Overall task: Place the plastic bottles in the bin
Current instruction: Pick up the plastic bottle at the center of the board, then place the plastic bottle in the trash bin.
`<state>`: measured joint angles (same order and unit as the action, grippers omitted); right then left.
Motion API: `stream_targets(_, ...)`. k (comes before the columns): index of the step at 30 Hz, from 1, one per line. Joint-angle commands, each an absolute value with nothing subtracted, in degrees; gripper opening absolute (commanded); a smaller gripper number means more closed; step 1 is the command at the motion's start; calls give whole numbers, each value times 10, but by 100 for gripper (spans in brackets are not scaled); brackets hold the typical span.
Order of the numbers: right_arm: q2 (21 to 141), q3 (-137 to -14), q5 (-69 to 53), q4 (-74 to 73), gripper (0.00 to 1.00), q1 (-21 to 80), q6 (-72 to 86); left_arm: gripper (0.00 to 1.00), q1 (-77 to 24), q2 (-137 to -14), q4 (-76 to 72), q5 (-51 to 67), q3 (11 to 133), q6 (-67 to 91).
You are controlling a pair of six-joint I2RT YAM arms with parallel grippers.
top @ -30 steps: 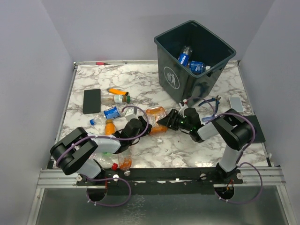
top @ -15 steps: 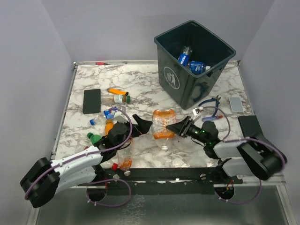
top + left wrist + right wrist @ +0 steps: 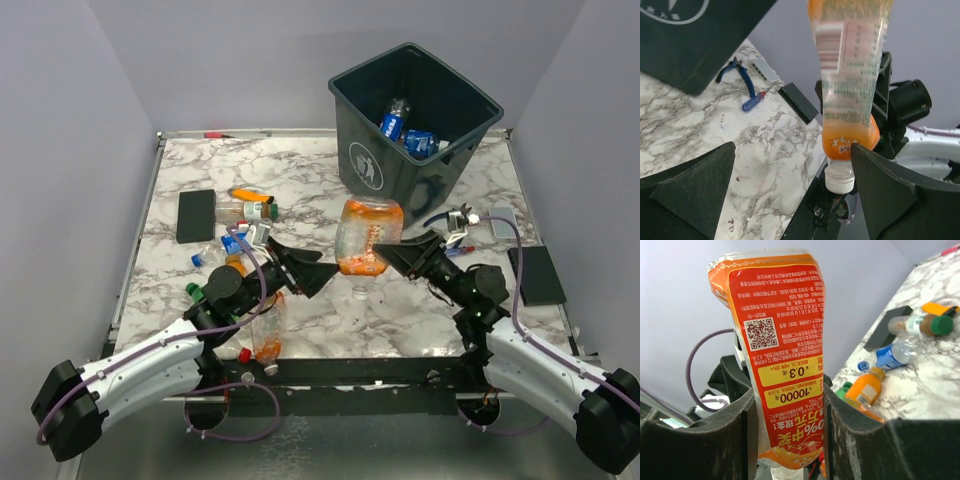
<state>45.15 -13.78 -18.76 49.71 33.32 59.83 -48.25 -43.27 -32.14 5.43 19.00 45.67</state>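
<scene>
An orange bottle with a red and yellow label (image 3: 367,238) (image 3: 782,330) (image 3: 852,75) hangs cap down above the table's middle, with my right gripper (image 3: 388,256) (image 3: 790,397) shut on its lower body. My left gripper (image 3: 310,266) (image 3: 792,147) stands open just left of the bottle, its right finger close to the bottle's neck. The dark bin (image 3: 372,160) stands at the back right with two bottles (image 3: 395,122) inside. Several more bottles (image 3: 250,210) lie on the left side of the table, one (image 3: 267,335) near the front edge.
A flat black pad (image 3: 196,215) lies at the left. Blue-handled pliers (image 3: 447,217) (image 3: 742,82), a pale flat device (image 3: 503,218) and a second black pad (image 3: 540,272) lie at the right. A red pen (image 3: 215,133) lies on the far edge.
My left gripper has opened and let go of the orange bottle. My right gripper has closed on it and lifted it up and back toward the bin.
</scene>
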Motion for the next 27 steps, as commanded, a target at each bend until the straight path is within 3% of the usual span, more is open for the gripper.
stream_targets(1, 468, -154, -166, 513, 32, 337, 629, 99, -529, -434, -365, 147, 229, 370)
stream_targets(10, 460, -182, -156, 529, 32, 337, 640, 99, -565, -441, -392, 133, 230, 336)
stream_targets(18, 502, -196, -187, 585, 32, 340, 660, 99, -588, -532, -395, 173, 278, 321)
stream_targets(23, 498, -203, -195, 572, 32, 341, 651, 85, -593, -545, -397, 165, 288, 317)
stream_targets(27, 494, -202, -196, 567, 32, 343, 648, 65, -593, -545, -397, 162, 288, 310)
